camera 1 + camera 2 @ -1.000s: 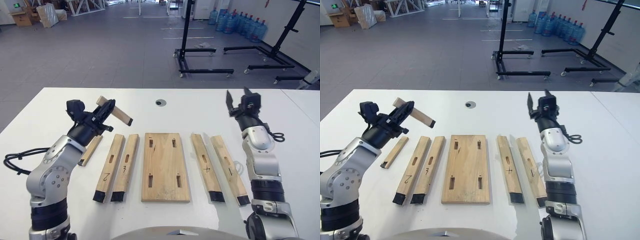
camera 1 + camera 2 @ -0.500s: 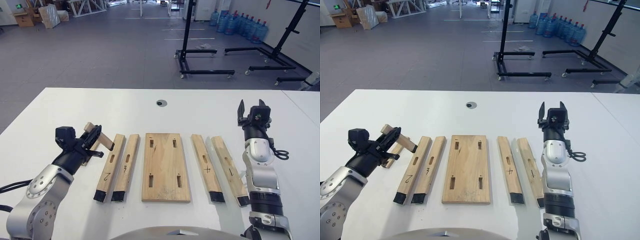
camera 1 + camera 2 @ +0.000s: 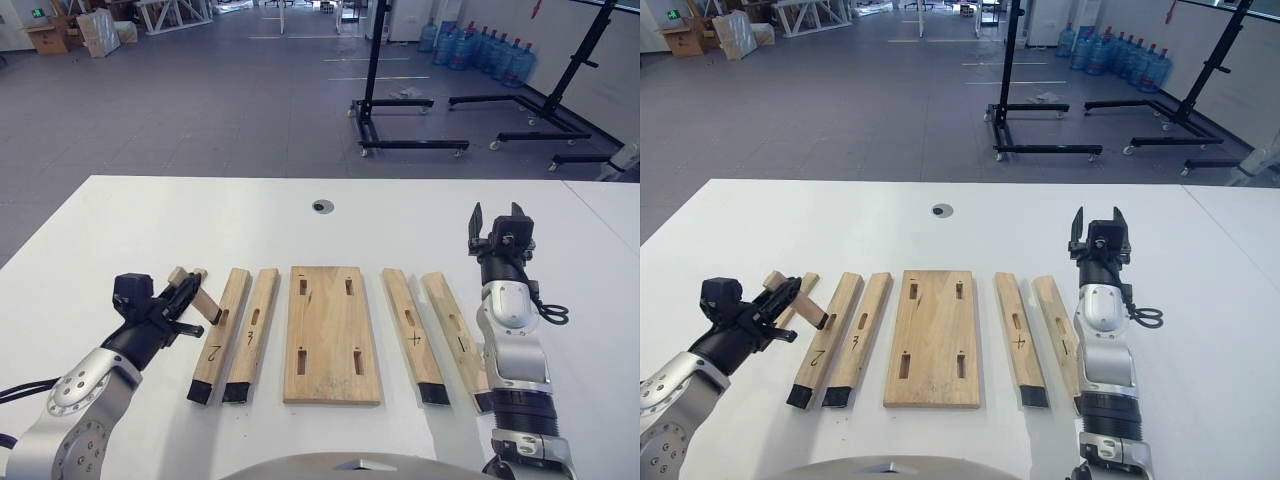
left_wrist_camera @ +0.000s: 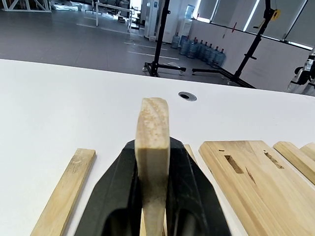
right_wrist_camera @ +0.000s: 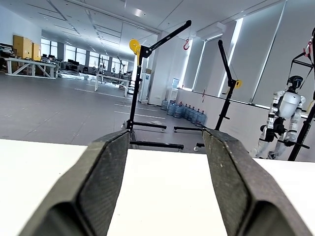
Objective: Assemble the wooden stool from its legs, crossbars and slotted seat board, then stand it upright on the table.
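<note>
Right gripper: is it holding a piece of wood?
No, the right gripper is open with nothing between its fingers; the wooden crossbar is clamped in the left gripper.

A robotics lab hall, with wheeled gantries (image 3: 412, 143) and water jugs (image 3: 480, 45).

White counter (image 3: 420, 215). Slotted seat board (image 3: 330, 335) flat at centre. Left pair of legs (image 3: 222, 335) just beside it, right pair of legs (image 3: 414, 338) opposite, dark tips nearest. One crossbar (image 4: 64, 196) flat at far left. Round grommet (image 3: 321, 206) toward the back.
</note>
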